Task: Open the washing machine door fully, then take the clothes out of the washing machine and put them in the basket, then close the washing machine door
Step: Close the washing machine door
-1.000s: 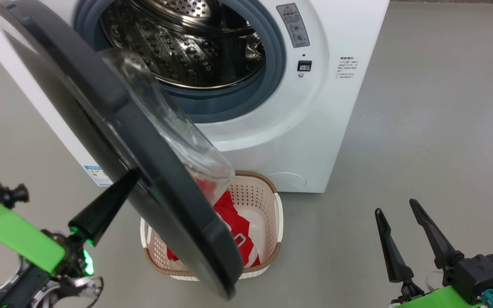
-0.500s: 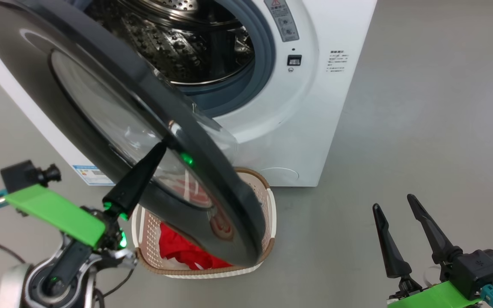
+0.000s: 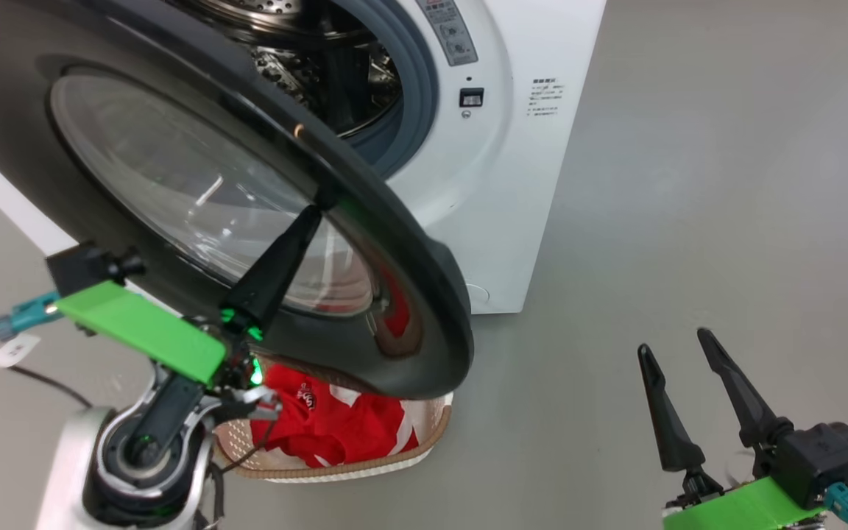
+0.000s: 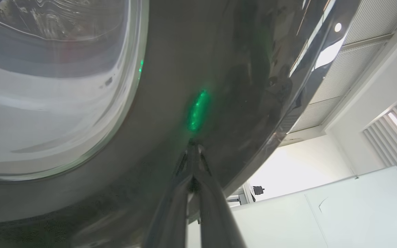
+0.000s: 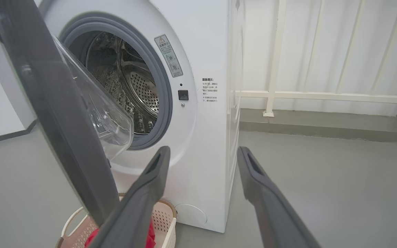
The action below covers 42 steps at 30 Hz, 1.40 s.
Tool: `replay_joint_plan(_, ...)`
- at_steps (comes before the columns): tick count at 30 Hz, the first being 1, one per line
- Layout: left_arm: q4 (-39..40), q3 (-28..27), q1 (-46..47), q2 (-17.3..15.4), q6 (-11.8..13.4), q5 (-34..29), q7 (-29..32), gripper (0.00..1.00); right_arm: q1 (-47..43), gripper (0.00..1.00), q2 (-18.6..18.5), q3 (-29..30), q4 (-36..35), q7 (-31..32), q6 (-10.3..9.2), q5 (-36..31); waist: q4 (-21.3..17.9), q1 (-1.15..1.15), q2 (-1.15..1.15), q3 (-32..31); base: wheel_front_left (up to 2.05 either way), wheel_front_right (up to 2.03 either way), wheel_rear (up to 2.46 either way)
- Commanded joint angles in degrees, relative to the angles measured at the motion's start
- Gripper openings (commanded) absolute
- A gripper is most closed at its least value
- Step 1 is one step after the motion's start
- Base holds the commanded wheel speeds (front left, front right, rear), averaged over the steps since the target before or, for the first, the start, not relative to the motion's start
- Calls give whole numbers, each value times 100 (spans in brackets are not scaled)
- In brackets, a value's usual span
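The washing machine door [image 3: 424, 309], glossy black with a clear glass window, stands half swung across the washing machine [image 3: 520, 191]. Past its edge I see the grey ring and steel drum [image 3: 321, 66]. My left gripper [image 3: 315, 213] is shut, its tip pressed on the door's outer face [image 4: 171, 86], beside the window; the left wrist view shows the left gripper [image 4: 193, 146] touching the black surface. Red clothes [image 3: 336, 427] lie in the basket [image 3: 435, 430] on the floor under the door. My right gripper [image 3: 673, 343] hangs open and empty at the lower right, well away from the machine [image 5: 212, 51].
In the right wrist view the right gripper [image 5: 202, 151] faces the door's edge [image 5: 57, 113], the basket [image 5: 167, 220] and the drum [image 5: 129, 86]. A white railing [image 5: 288, 94] runs behind the machine on the right. A cable with a paper tag [image 3: 4, 353] hangs from the camera on my left arm.
The door has swung toward the machine, with my shut left gripper travelling along on its outer face. The head camera has shifted. My right gripper stays open in place.
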State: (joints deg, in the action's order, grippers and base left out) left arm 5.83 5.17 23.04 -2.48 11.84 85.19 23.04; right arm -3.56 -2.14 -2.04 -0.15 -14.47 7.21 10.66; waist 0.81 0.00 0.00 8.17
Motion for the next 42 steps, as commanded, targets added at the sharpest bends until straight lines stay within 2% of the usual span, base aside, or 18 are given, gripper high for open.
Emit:
replay_joint_plan(1, 68, -95, 292, -41, -85, 111, -83, 0, 243, 100, -74, -128, -145, -52, 28, 42, -47, 0, 0, 37, 0, 0, 0)
replay_joint_plan(17, -868, 114, 1066, -40, -483, 90, -684, 0, 343, 100, -74, -144, -166, -52, 28, -77, -406, 0, 0, 298, 0, 0, 0)
replay_joint_plan(33, -1666, 43, 1695, -57, -861, 98, -897, 0, 349, 100, -74, -161, -196, -52, 28, -172, -858, 0, 0, 421, 0, 0, 0)
replay_joint_plan(42, -1823, 25, 1830, -59, -981, 98, -914, 0, 350, 100, -74, -136, -226, -52, 28, -162, -925, 0, 0, 502, 0, 0, 0)
